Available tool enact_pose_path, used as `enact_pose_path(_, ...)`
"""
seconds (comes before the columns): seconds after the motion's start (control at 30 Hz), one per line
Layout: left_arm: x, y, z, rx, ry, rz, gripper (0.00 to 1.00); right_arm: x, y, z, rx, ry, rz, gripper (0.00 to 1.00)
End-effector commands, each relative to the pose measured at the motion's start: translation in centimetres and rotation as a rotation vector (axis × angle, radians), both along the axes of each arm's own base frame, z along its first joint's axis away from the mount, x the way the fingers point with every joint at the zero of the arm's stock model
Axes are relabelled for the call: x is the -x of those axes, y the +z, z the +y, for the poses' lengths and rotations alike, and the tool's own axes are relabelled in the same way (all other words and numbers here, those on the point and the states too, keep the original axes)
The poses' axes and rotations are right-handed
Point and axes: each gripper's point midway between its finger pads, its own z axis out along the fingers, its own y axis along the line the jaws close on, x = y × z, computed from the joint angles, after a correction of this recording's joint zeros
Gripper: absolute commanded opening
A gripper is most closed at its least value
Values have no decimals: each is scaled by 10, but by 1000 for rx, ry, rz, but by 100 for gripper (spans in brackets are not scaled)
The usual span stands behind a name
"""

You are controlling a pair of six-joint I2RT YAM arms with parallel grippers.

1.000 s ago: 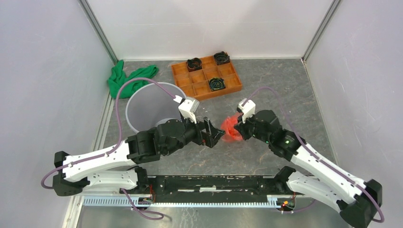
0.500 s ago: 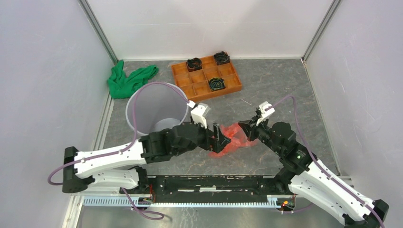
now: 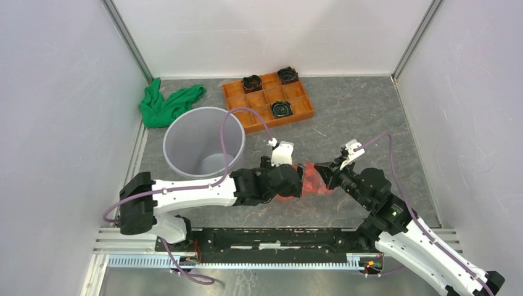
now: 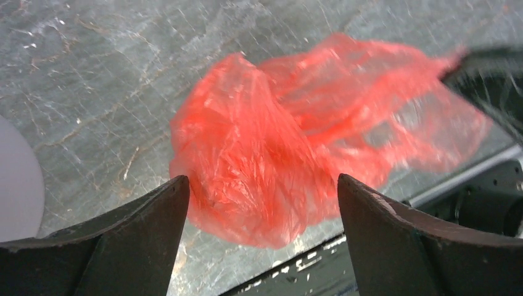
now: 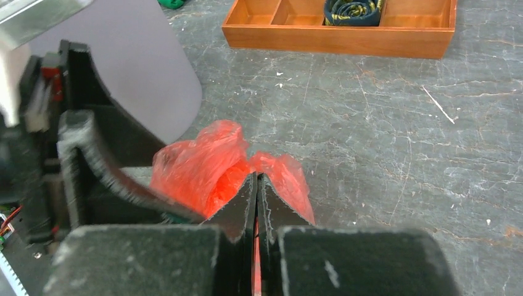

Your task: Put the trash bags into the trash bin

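The red-orange trash bag hangs crumpled low over the grey table between my two grippers. My right gripper is shut on its right end, and red film shows in the slit between the closed fingers. From the left, my left gripper stands wide open at the bag's other end. In the left wrist view the bag bulges just beyond the open left gripper without being pinched. The trash bin, light grey and round, stands open-topped to the left of both grippers; its wall rises behind the bag.
An orange compartment tray with dark coiled items lies behind the grippers, its front wall visible from the right wrist. A green cloth lies at the back left by the wall. The black base rail runs along the near edge.
My left arm has come down, lowering its open gripper toward the bag. My right gripper has barely moved, still shut on the bag.
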Motion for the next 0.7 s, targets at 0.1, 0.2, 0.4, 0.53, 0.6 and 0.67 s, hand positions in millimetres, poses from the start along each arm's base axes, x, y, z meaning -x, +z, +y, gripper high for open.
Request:
enact_pose_path(0.1,-52,21,10,-51,137,-100,66,-1,48,-26,-17,-99,-94,1)
enact_pose_path(0.2,-60,58,12,-34,101,-193,47,-11,62,-61,17,-284,-95,1)
enact_pose_path(0.4,-59,109,9,57,-2,-282,18,-8,62,-55,13,-247,-105,1)
enact_pose_path(0.53,-52,110,16,114,-25,-300,13,-4,22,-49,77,-208,-9,1)
enact_pose_path(0.6,-48,104,18,150,-39,-309,11,5,-9,-32,52,-131,72,1)
enact_pose_path(0.67,-42,96,15,198,-76,-308,6,16,-36,-15,40,-29,138,7)
